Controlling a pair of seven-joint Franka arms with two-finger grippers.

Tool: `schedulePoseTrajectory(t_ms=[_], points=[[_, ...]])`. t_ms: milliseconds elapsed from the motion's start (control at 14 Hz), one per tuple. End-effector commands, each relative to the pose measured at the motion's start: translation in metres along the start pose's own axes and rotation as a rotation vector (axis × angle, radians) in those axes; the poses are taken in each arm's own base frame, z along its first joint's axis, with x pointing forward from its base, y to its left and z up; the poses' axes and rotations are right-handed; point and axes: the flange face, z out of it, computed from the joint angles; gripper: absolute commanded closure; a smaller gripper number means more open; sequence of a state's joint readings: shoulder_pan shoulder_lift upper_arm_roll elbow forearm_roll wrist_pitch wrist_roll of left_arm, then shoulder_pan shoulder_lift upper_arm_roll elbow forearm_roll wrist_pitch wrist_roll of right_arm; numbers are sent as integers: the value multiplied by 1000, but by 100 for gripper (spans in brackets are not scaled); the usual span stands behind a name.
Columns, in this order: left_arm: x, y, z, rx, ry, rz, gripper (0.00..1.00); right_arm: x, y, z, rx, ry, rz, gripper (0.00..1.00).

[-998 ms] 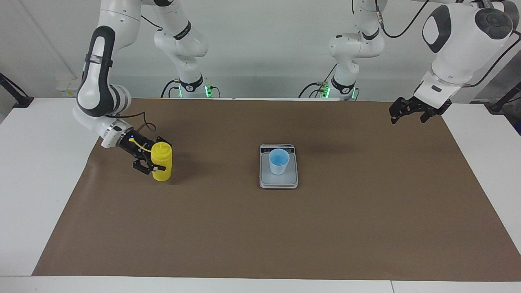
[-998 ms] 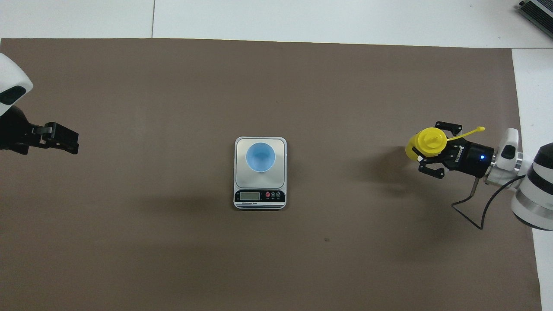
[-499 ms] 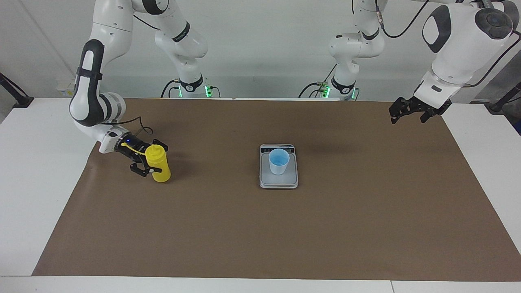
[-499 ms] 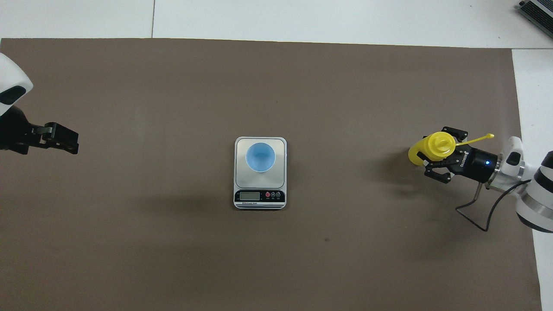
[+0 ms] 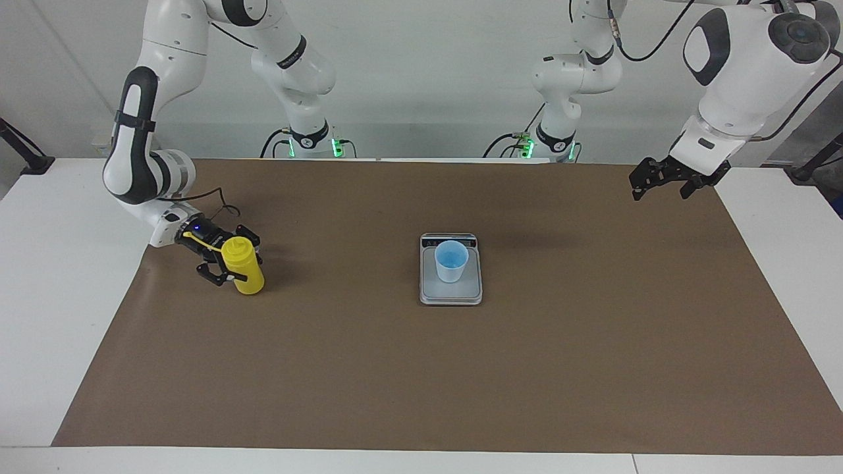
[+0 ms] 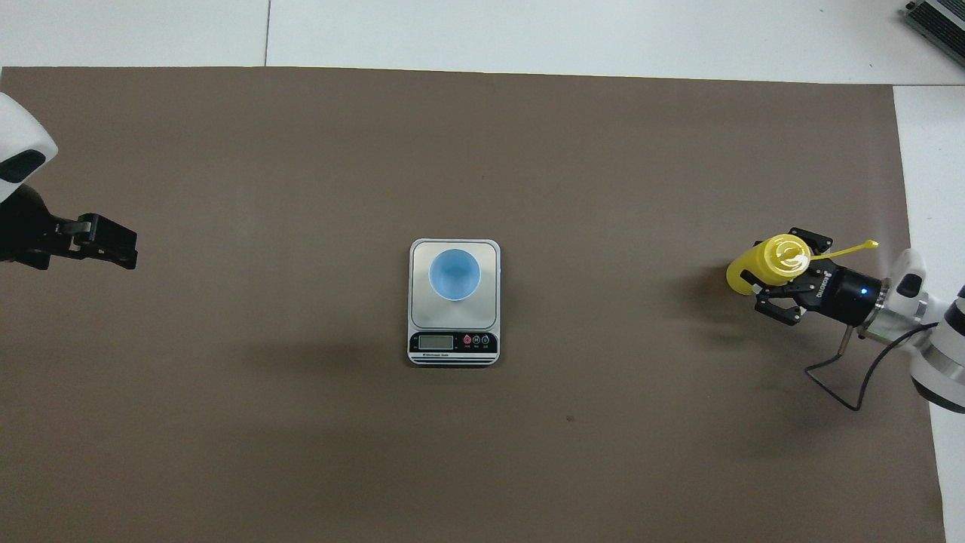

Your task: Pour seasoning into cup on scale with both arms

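Observation:
The yellow seasoning bottle (image 5: 245, 271) (image 6: 761, 264) leans slightly with its base at the brown mat, near the right arm's end of the table. My right gripper (image 5: 236, 262) (image 6: 780, 273) reaches in low from the side, its fingers opening around the bottle's body; the cap strap sticks out over the wrist. A light blue cup (image 5: 451, 261) (image 6: 454, 274) stands upright on the silver scale (image 5: 451, 295) (image 6: 452, 344) in the middle of the mat. My left gripper (image 5: 660, 186) (image 6: 121, 253) hangs open and holds nothing, over the mat's edge at the left arm's end, where that arm waits.
The brown mat (image 5: 421, 368) covers most of the white table (image 5: 59, 276). A thin black cable (image 6: 837, 371) loops from the right wrist down onto the mat. The scale's dark display strip faces the robots.
The right gripper has drawn the yellow bottle toward the right arm's end of the table, farther from the scale, and lower. The left arm, cup and scale have not moved.

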State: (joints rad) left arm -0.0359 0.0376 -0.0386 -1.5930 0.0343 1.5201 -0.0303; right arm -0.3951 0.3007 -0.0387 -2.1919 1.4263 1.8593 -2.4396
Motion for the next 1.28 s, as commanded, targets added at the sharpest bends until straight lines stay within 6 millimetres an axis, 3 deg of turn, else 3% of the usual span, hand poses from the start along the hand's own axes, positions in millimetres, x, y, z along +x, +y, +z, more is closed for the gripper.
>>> schedulePoseTrajectory(t_ms=[0, 71, 570, 927, 1212], points=[[-7, -2, 1, 11, 11, -3, 0, 3, 0, -3, 4, 28, -19, 12], [-7, -2, 1, 11, 11, -3, 0, 3, 1, -3, 3, 27, -33, 0], [-7, -2, 1, 11, 11, -3, 0, 3, 0, -13, 5, 33, -47, 0], [-7, -2, 0, 11, 12, -3, 0, -7, 1, -52, 17, -33, -65, 0], [-7, -2, 1, 11, 11, -3, 0, -13, -1, -71, 40, -66, -73, 0]])
